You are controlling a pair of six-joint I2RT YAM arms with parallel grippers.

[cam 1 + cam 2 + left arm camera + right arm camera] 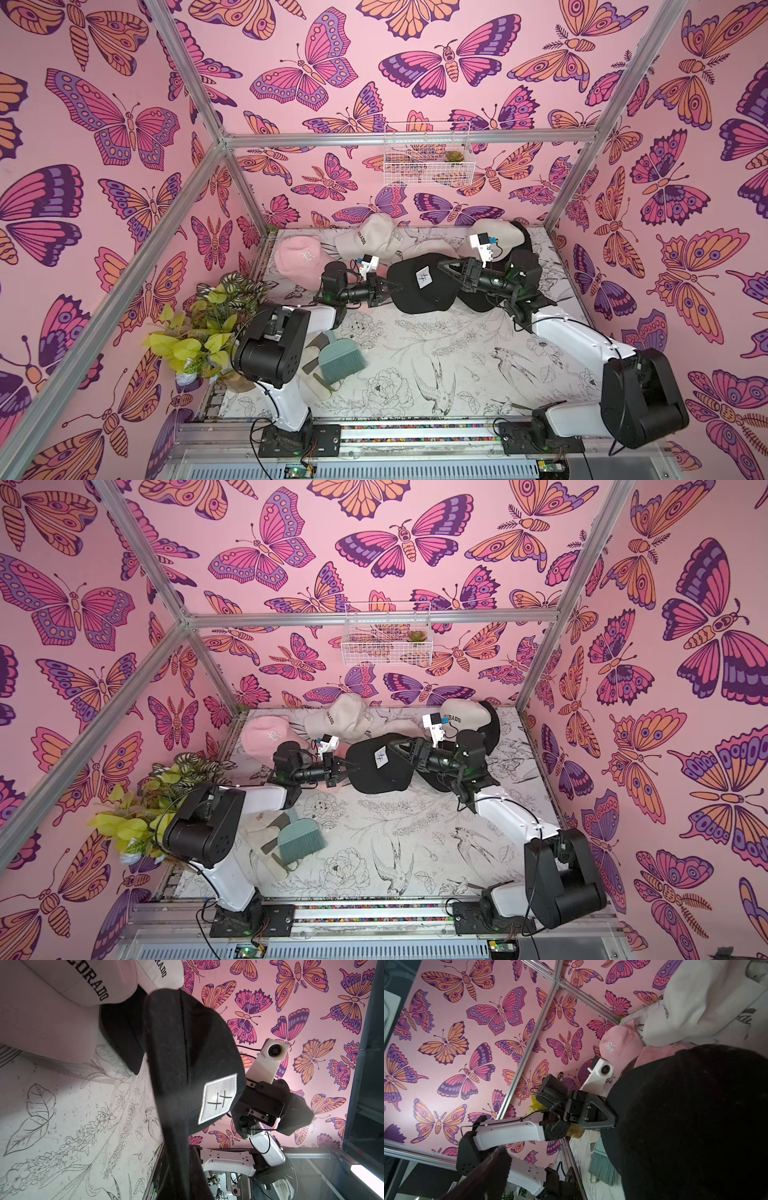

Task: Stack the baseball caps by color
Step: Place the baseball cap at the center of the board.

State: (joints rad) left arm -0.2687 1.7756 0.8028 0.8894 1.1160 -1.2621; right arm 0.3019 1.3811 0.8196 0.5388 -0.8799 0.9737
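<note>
- Your left gripper point(395, 286) reaches in from the left with its jaws pressed together on the edge of the black patched cap point(430, 297). The right wrist view shows the pinch on the cap's rim.
- The cap lies straight to the right of those jaws, white patch up. Its long axis runs roughly left to right, along the line joining your two grippers. From the left wrist view it looks raised off the table point(415, 353), though that's a judgement.
- Your right gripper point(442, 266) faces the cap from the opposite flank with its jaws spread wide, right at the crown. You can't tell whether it touches the fabric. Both arms are at the cap, but only the left has hold of it.
- Just beside the held cap, on its right and partly under your right arm, a second black cap point(473, 305) lies on the table. It is the likely stack, so the coming move probably runs rightward, toward your right arm's side.
- Farther back are two cream caps, one mid-table point(374, 239) and one on the right point(500, 237).
- The pink cap point(297, 257) sits far left, well apart from the black ones.
</note>
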